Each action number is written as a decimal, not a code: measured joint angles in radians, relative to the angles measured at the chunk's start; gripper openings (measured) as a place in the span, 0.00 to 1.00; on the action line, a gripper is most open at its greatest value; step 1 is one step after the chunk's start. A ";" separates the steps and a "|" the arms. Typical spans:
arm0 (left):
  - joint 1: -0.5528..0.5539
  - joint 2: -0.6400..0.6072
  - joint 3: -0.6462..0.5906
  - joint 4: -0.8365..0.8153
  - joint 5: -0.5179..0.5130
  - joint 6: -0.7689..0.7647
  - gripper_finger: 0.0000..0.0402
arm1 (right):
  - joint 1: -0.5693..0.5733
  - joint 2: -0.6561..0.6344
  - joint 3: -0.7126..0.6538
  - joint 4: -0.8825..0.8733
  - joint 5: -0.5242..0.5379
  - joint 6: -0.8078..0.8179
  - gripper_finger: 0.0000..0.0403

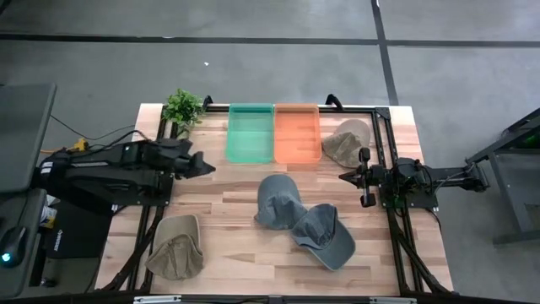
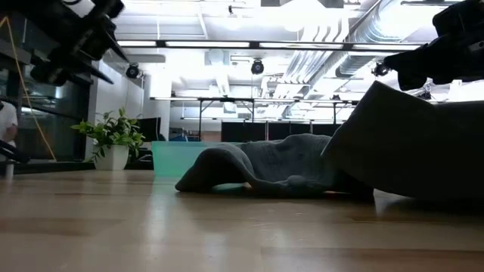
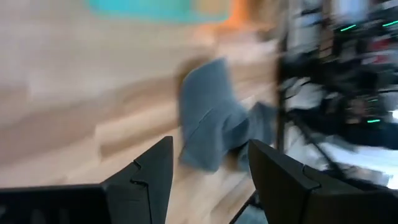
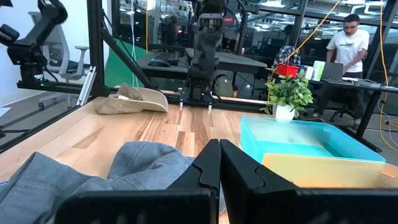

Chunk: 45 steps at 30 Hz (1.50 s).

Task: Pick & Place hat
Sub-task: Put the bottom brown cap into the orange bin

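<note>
Two grey-blue caps lie mid-table: one point(image 1: 278, 201) crown up, the other point(image 1: 325, 236) closer to the near edge, overlapping it. A khaki hat point(image 1: 177, 247) rests at the near left, and another khaki hat point(image 1: 348, 142) at the far right beside the orange bin. My left gripper point(image 1: 202, 165) hovers open over the table's left half, pointing toward the grey cap point(image 3: 208, 121). My right gripper point(image 1: 365, 179) waits shut above the right side, with a grey cap point(image 4: 124, 168) closer to the near edge.
A green bin point(image 1: 251, 133) and an orange bin point(image 1: 297, 133) stand side by side at the far edge, with a potted plant point(image 1: 183, 107) at the far left corner. Black frame rails point(image 1: 384, 143) run along the table's sides. A person point(image 4: 348, 43) stands beyond the table.
</note>
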<state>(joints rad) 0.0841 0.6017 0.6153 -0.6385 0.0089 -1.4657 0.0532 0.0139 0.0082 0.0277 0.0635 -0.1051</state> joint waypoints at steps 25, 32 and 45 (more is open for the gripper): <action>-0.419 0.789 0.449 -0.386 -0.025 -0.798 0.46 | 0.000 0.000 0.000 0.000 0.000 0.000 0.00; -0.467 1.018 0.593 -0.496 0.103 -0.955 0.46 | 0.000 0.000 0.000 0.000 0.000 0.000 0.00; -0.472 1.359 1.008 -0.929 0.173 -0.853 0.46 | 0.000 0.003 0.000 0.004 0.001 0.000 0.00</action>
<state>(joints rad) -0.3874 1.9609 1.6231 -1.5675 0.1820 -2.3185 0.0528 0.0166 0.0082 0.0315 0.0643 -0.1051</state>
